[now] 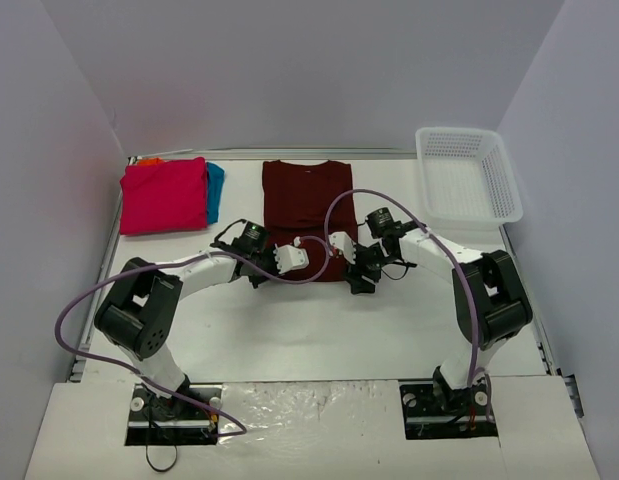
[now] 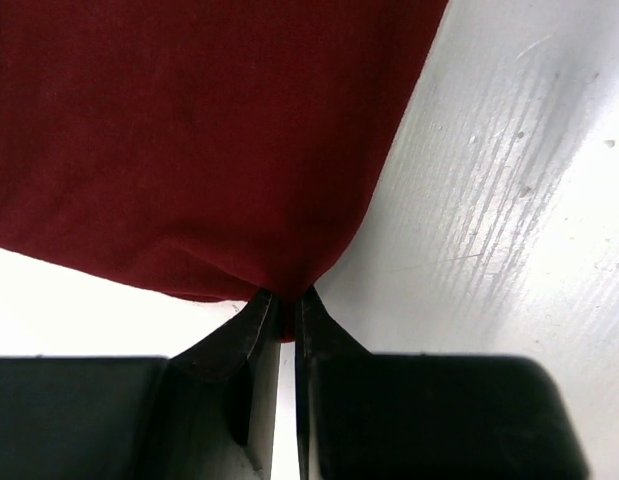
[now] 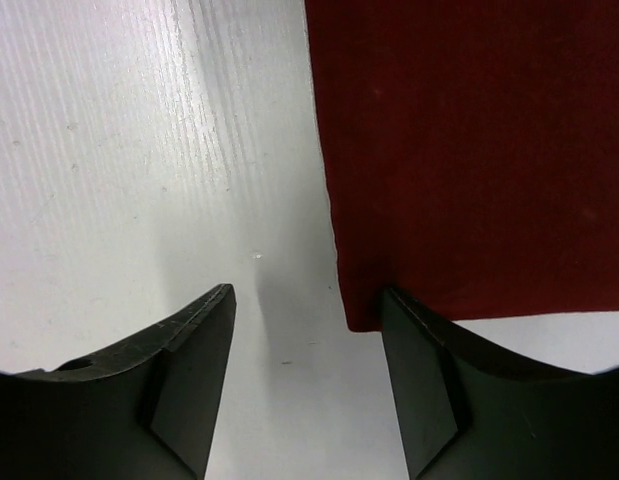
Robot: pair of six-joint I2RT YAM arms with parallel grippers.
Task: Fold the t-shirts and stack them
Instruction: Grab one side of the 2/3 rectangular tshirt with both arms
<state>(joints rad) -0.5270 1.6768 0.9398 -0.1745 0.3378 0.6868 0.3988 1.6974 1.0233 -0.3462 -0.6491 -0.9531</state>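
A dark maroon t-shirt (image 1: 307,200) lies flat at the back middle of the table. My left gripper (image 1: 279,268) is at its near left corner. In the left wrist view the gripper (image 2: 286,298) is shut on that corner of the maroon cloth (image 2: 189,130), which puckers toward the tips. My right gripper (image 1: 357,280) is at the near right corner. In the right wrist view it (image 3: 307,295) stands open, one fingertip (image 3: 409,320) touching the corner of the shirt (image 3: 469,150), the other over bare table. A folded pink t-shirt (image 1: 164,195) lies on teal (image 1: 216,190) and orange (image 1: 151,160) ones at the back left.
A white mesh basket (image 1: 459,133) sits at the back right corner. Grey walls close in the table on three sides. Purple cables loop over both arms.
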